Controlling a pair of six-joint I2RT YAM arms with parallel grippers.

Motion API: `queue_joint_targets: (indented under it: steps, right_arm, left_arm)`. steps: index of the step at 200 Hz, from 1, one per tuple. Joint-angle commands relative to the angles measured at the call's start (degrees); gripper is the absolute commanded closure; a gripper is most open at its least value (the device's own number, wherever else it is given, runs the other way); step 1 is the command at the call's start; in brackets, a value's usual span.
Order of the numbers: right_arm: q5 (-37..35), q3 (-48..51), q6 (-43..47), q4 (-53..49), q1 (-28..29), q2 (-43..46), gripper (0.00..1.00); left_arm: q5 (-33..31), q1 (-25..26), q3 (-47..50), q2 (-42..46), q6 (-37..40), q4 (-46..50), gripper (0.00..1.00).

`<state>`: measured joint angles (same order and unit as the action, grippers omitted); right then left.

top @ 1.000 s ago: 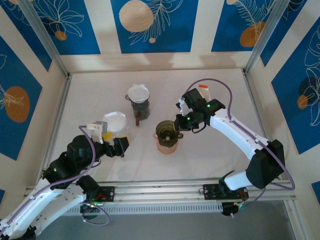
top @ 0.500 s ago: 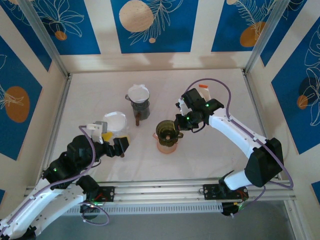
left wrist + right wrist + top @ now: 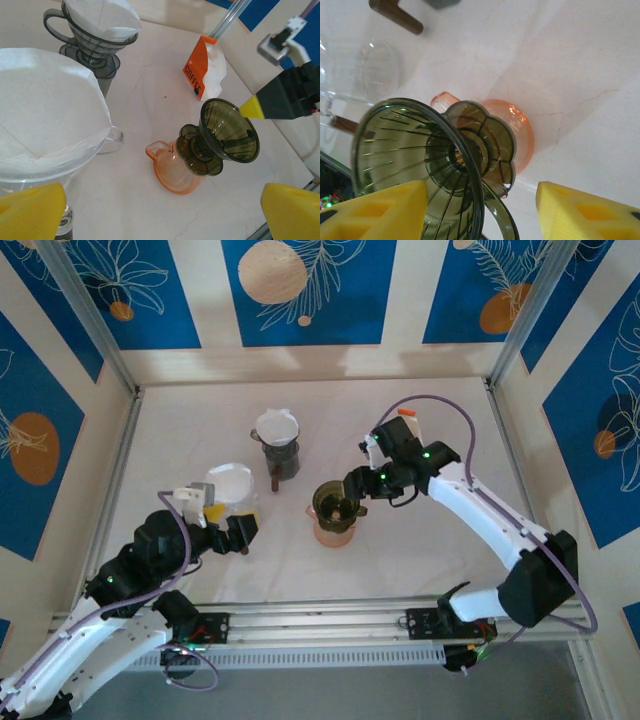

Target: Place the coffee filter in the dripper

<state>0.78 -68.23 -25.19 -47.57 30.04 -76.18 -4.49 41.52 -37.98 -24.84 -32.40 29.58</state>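
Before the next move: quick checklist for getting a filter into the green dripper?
1. Green dripper sits on orange server: ok; level, cannot tell.
2. Green dripper empty: ok.
3. Right gripper clear of dripper: not ok; open, but fingers straddle it.
4. Left gripper open, empty: ok.
5. Paper filter reachable, in glass dripper beside left gripper: ok.

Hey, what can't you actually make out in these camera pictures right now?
Coffee bag: top view, mostly hidden behind the right arm.
Green dripper: right wrist view, rim cut off by the bottom edge.
Glass dripper: left wrist view, base mostly hidden by a yellow finger and the bottom edge.
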Motion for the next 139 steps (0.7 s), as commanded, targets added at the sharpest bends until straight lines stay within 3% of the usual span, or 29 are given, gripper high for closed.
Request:
queue_joint_targets:
  steps: [1, 27, 65, 89, 139]
  right_arm:
    - [-1.4, 1.1, -1.5, 0.5, -2.8, 5.0, 0.38]
    - [-2.4, 0.9, -2.4, 4.0, -8.7, 6.2, 0.36]
    - [-7.4, -2.8, -1.2, 8.4, -17.3, -1.6, 0.37]
    - [-10.4, -5.9, -0.2, 10.5, -21.9, -7.4, 0.42]
    - [-14.6, -13.3, 3.8, 10.2, -26.0, -18.8, 0.57]
  left_arm:
    - [0.7, -0.6, -1.4, 0.4, 1.6, 0.5, 0.00]
    - [0.1, -0.6, -2.1, 0.5, 2.3, 0.3, 0.00]
    - [0.3, -0.5, -3.1, 0.0, 2.6, 0.5, 0.00]
    - [0.5, -0.5, -3.3, 0.0, 2.5, 0.7, 0.00]
    - [0.3, -0.6, -3.2, -0.4, 2.0, 0.5, 0.00]
